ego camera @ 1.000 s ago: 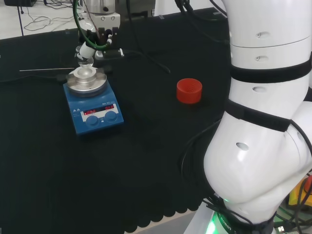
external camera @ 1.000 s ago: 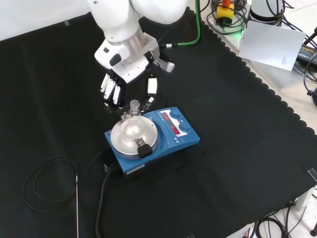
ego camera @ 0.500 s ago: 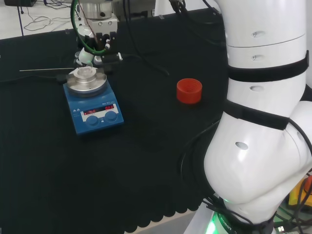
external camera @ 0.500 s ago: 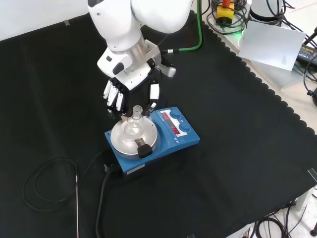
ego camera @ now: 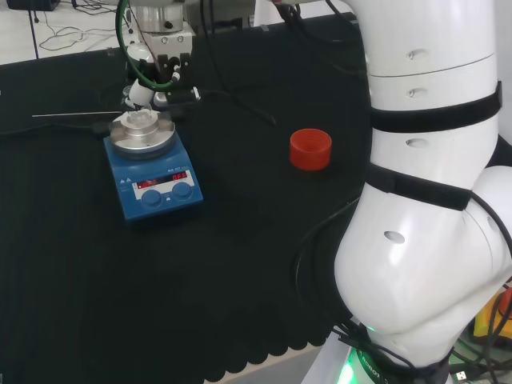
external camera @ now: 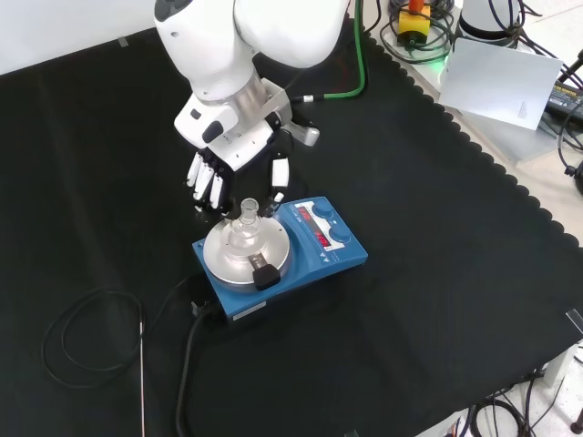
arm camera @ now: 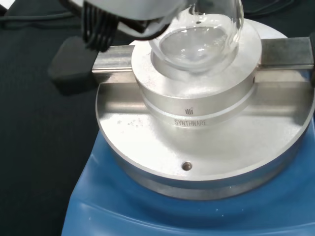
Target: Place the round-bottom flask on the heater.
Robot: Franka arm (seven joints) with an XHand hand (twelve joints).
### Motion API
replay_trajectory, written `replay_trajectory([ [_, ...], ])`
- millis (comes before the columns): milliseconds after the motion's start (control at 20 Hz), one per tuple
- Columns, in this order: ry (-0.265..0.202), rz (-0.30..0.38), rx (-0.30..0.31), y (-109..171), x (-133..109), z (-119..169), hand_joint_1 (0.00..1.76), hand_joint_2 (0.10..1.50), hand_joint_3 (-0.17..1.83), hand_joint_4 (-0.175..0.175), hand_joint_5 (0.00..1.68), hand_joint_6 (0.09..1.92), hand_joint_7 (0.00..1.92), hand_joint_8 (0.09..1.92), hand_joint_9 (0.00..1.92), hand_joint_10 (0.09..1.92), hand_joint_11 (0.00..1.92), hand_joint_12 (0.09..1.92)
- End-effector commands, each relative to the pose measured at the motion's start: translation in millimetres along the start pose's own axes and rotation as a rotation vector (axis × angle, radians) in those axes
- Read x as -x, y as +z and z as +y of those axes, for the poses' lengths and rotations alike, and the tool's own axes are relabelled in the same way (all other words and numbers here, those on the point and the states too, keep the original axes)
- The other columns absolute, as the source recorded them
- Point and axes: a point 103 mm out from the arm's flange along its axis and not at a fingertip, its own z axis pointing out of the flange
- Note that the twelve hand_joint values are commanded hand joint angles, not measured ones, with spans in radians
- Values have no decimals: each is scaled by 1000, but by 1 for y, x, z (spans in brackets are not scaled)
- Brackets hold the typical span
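The clear round-bottom flask [external camera: 244, 224] is held upright just over the silver well of the blue heater [external camera: 314, 257], neck up. In the head view the flask [ego camera: 142, 120] is just over the heater [ego camera: 154, 178] at the far left. The wrist view has the flask's bulb [arm camera: 202, 34] just over the round metal block [arm camera: 197, 115]. My hand [external camera: 233, 155] hangs just behind and above the flask, fingers [external camera: 205, 178] straight and pointing down, thumb to the side, holding it by the neck. In the head view the hand [ego camera: 144, 90] is just beyond the flask.
A red ribbed ring stand [ego camera: 310, 149] sits on the cloth to the right of the heater in the head view. A black cable [external camera: 82, 339] and a thin metal rod [external camera: 142, 378] lie near the heater. The arm's white links [ego camera: 432, 200] stand at the right.
The flask has come down closer to the heater's well. My hand has come down a little with it, fingers still on the glass.
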Motion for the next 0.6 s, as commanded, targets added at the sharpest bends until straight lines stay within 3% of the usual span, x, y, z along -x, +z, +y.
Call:
replay_trajectory([
  [50, -6, 2, -5, 2, 0, 2, 1107, 705, 870, -86, 1000, 1241, 495, 732, 744, 609, 598, 1270],
  [300, -16, 20, -17, 6, 2, 4, 1107, 711, 858, -83, 999, 1235, 491, 732, 741, 609, 597, 1271],
  [400, -22, 13, -21, 6, 3, 4, 1105, 709, 810, -35, 1032, 1153, 475, 736, 727, 614, 585, 1276],
  [500, -23, 12, -25, 5, 3, 4, 1091, 732, 712, 51, 1061, 1055, 453, 743, 706, 625, 561, 1287],
  [600, -22, 6, -37, 5, 3, 3, 1071, 785, 594, 114, 1059, 1005, 432, 750, 684, 642, 543, 1295],
])
